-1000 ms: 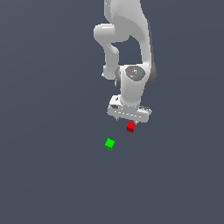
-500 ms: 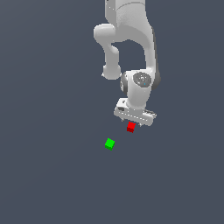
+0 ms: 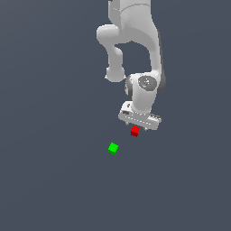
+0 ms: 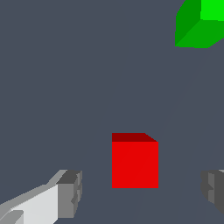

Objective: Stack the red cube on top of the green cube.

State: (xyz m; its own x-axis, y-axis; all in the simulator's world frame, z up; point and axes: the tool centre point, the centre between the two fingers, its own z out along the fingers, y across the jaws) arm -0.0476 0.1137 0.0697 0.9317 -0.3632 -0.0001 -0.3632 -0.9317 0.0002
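Hanging from the upper part of the exterior view, the white Panda arm (image 3: 135, 40) bends down to its wrist, and the white gripper (image 3: 138, 127) sits low over the dark grey floor (image 3: 49, 180). Directly under the gripper body, the red cube (image 3: 135, 131) shows as a small bright block, its upper part tucked against the underside of the hand from this angle.

From the wrist view the gripper (image 4: 140, 192) is spread wide: one grey fingertip (image 4: 70, 192) stands to one side of the red cube (image 4: 134, 162) and the other fingertip (image 4: 213, 192) stands well off to the opposite side. Bare floor (image 4: 52, 87) shows between the cube and each pad, so the jaws are released and touch nothing. The cube lies between the two fingers, nearer the first one than the second. Whether the fingertips reach down to the cube's level cannot be told.

Resting on the floor by itself, the green cube (image 3: 113, 148) lies apart from the red one, lower and toward the exterior view's left. In the wrist view the green cube (image 4: 200, 22) is partly cut off by the picture's edge, well apart from the red cube and from both fingers.
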